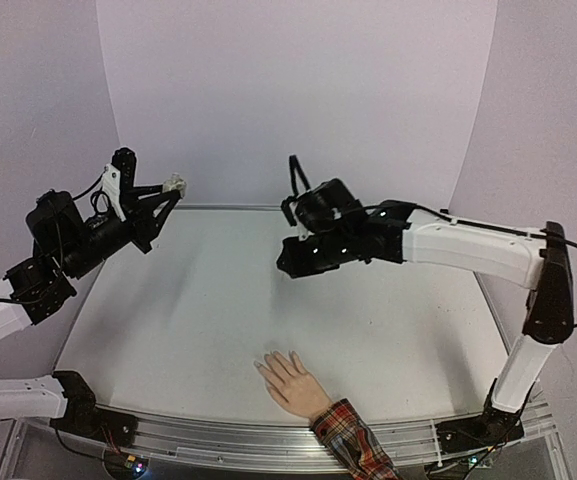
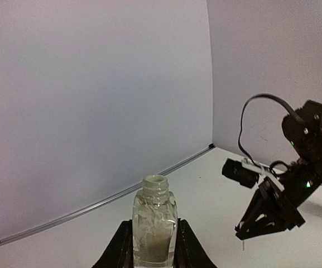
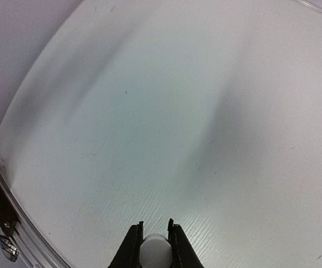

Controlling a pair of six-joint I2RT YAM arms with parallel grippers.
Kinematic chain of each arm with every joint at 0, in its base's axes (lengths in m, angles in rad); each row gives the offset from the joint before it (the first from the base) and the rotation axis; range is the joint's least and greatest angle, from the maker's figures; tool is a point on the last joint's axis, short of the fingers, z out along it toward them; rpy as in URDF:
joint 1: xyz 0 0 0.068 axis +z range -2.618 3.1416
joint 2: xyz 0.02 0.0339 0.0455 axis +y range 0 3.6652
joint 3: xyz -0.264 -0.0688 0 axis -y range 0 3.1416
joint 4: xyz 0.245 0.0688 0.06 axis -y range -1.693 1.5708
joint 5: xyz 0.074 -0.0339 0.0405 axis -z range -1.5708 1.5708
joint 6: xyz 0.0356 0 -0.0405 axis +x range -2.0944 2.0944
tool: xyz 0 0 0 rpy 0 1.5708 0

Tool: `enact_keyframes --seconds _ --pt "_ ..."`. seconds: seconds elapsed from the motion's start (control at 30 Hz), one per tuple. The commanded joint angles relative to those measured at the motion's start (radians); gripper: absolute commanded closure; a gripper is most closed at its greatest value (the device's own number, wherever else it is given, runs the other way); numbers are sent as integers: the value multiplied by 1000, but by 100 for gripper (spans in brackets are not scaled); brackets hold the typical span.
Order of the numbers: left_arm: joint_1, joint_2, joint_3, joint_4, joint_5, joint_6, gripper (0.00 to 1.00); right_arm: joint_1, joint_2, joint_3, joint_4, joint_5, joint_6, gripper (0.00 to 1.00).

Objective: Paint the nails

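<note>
Flesh-coloured mannequin hand [image 1: 293, 388] with a red plaid sleeve cuff [image 1: 353, 447] lies flat at the near edge of the white tabletop [image 1: 188, 300], fingers pointing to the far left. Its tiny pale nails [image 1: 266, 365] are too small to judge for polish.

Left hand [image 1: 171, 187] is clenched on a small clear glass polish bottle [image 2: 154, 226], held upright and high over the far-left corner, neck uncapped. Right hand [image 1: 290, 262] is clenched on a round white cap [image 3: 153, 249] and hovers mid-table, well apart from both bottle and nails. In the left wrist view a thin pale tip [image 2: 241, 238] hangs under it, probably the brush.

Step in hand, as judged: carry the brush to the nails. To do it well:
- descend slowly, tip pointing down
- approach along the line of a finger
- touch one nail lightly and stroke toward the fingertip
- keep the bottle level and out of the path

Risk: too much pressure smears the skin or nudges the mannequin hand.
</note>
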Motion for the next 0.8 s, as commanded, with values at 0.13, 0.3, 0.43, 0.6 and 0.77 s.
enact_keyframes --seconds 0.13,0.3,0.43,0.6,0.77 --pt "3 185 -62 377 471 -141 100 -126 -227 12 20 -257 -71 100" --pt "2 348 -10 443 661 -148 100 -146 -247 114 3 -373 -84 100" --pt "3 427 3 506 684 -150 100 -147 -227 182 1 -439 -88 100" --pt "3 479 15 561 700 -171 100 -145 -162 274 0 -511 -77 100" --pt "3 517 37 573 720 -188 100 -126 -77 351 -8 -524 -71 100"
